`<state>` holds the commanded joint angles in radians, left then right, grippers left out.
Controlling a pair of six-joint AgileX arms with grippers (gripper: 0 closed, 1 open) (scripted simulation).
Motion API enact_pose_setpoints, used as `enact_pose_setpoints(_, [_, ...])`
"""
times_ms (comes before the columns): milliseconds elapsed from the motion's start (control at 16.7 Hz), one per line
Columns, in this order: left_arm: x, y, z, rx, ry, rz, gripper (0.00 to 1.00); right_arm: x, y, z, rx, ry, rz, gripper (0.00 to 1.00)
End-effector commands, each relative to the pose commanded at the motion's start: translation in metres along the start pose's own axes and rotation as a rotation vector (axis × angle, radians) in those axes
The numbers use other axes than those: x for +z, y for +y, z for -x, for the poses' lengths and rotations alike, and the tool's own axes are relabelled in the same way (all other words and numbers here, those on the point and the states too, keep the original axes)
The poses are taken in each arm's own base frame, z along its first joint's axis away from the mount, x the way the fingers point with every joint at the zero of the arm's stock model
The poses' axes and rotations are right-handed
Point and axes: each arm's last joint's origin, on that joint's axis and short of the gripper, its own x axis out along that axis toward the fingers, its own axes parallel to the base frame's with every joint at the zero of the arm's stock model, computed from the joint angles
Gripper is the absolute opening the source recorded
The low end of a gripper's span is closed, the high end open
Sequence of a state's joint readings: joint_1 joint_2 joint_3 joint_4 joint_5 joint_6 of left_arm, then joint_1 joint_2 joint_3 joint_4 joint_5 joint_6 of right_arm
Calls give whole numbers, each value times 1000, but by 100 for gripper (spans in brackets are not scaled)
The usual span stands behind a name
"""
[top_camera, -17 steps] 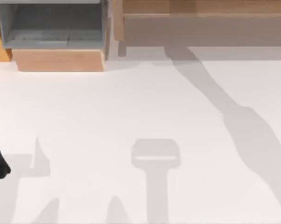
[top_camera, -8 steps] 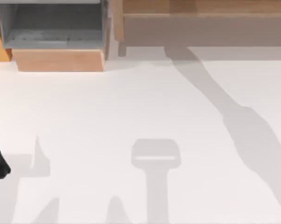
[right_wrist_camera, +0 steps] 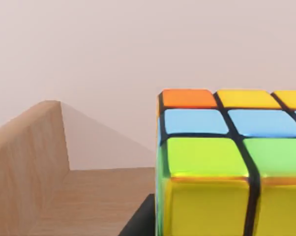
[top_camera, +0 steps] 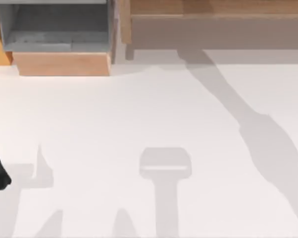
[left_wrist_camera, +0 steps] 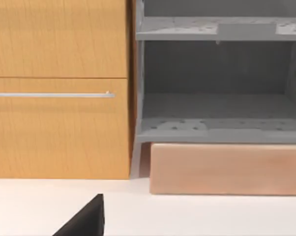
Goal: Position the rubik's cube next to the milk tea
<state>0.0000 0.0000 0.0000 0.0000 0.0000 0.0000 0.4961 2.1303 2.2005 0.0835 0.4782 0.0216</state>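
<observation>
Probably my right claw carries the rubik's cube (right_wrist_camera: 222, 167) above a wooden shelf (right_wrist_camera: 64, 196), though I cannot tell its grip; next I must find the milk tea.

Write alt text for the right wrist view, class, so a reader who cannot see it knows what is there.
A rubik's cube sits close to the camera, with orange, yellow, blue and green squares divided by dark edges. Beside it is a wooden tray with a raised wall and a corner, against a plain pale background.
</observation>
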Motion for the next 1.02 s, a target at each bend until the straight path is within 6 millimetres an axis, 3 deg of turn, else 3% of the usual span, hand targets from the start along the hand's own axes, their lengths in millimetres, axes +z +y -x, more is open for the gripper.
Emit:
enact_pose_setpoints(180, [0,0,0,0,0,0,100,5,-1,-2,29,-31,-31,0])
enact_pose_setpoints(420, [0,0,0,0,0,0,100,-37,2,-10,-39,123,27,0])
enact_pose_setpoints(1020, [0,0,0,0,0,0,100,-26,2,-3,-52,135,74,0])
